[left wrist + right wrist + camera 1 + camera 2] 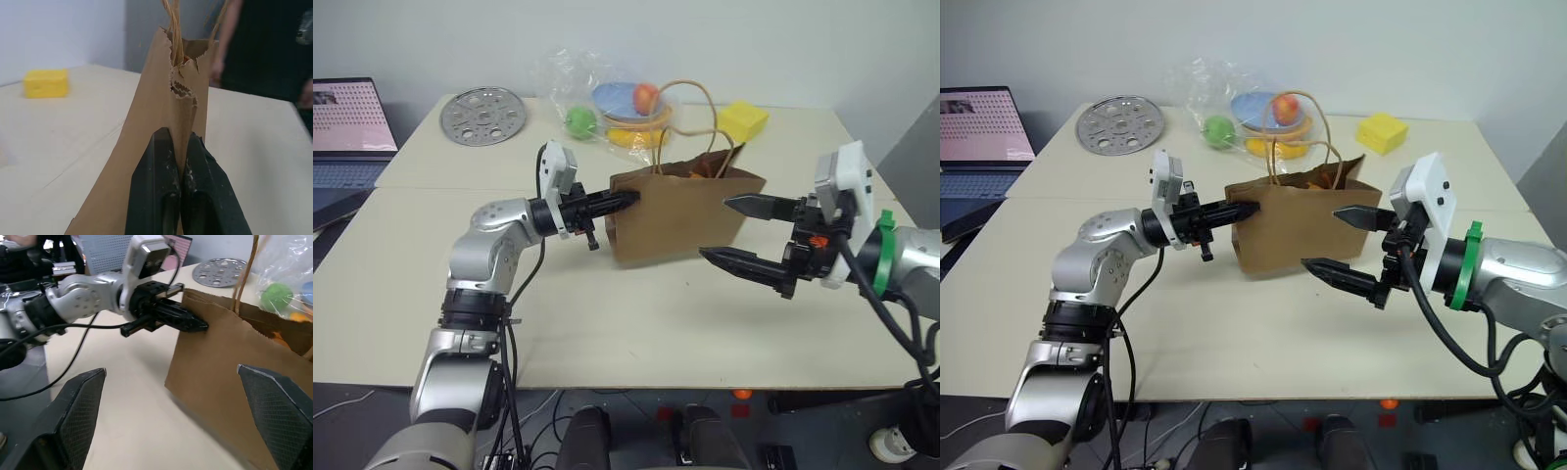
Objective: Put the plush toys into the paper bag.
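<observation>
The brown paper bag stands upright in the middle of the table, its twine handles looping above the torn rim. My left gripper is shut on the bag's left edge near the top, and the paper is pinched between its fingers. My right gripper hangs open just off the bag's right side, without touching it. Something orange peeks over the rim inside the bag. It looks like one of the plush toys, but I cannot tell which.
Behind the bag lie a yellow foam block and a clear plastic bag of fruit. A perforated metal disc sits at the back left, and a laptop beyond the table's left edge. A person in dark clothes stands past the table.
</observation>
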